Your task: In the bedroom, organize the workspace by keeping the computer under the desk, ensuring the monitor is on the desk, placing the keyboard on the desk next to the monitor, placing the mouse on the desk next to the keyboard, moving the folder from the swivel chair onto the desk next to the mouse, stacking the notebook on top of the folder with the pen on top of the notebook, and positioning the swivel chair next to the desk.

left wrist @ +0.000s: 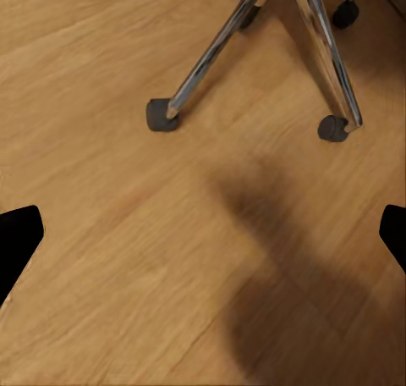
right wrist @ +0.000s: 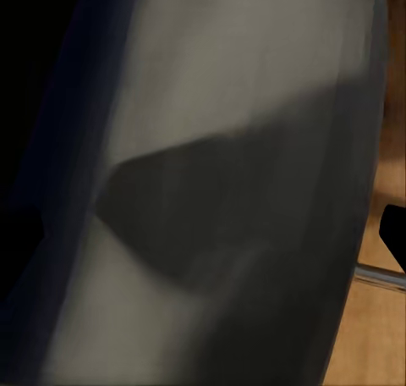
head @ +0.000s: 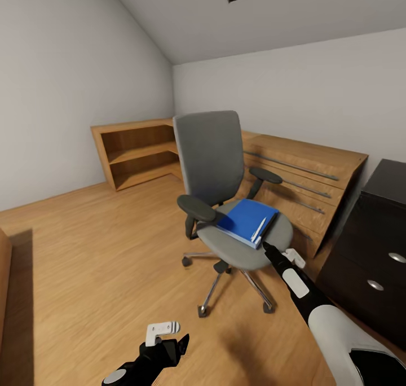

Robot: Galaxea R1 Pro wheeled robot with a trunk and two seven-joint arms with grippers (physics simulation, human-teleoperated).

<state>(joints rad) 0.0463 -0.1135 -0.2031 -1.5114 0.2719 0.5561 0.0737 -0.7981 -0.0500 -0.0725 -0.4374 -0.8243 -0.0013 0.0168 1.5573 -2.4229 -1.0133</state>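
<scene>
The grey swivel chair [head: 210, 154] stands in the middle of the wooden floor, facing me. On its seat lies the blue folder [head: 243, 219], and the white pen [head: 259, 228] rests on the folder's near right part. My right gripper [head: 267, 249] is at the seat's front edge, just below the folder's near corner; in the right wrist view the gripper [right wrist: 203, 234] is open, very close to the grey seat [right wrist: 220, 149]. My left gripper [head: 181, 341] hangs low over the floor in front of the chair, open [left wrist: 203, 234], with the chair's chrome legs [left wrist: 211, 52] ahead. At the right is the black desk drawer unit [head: 366, 245].
A wooden dresser [head: 304, 177] with bar handles stands against the wall behind the chair. A low wooden shelf unit [head: 138, 154] fills the back left corner. Wooden floor [head: 96, 250] stretches to the left. Castors [left wrist: 161, 115] stick out around the chair's base.
</scene>
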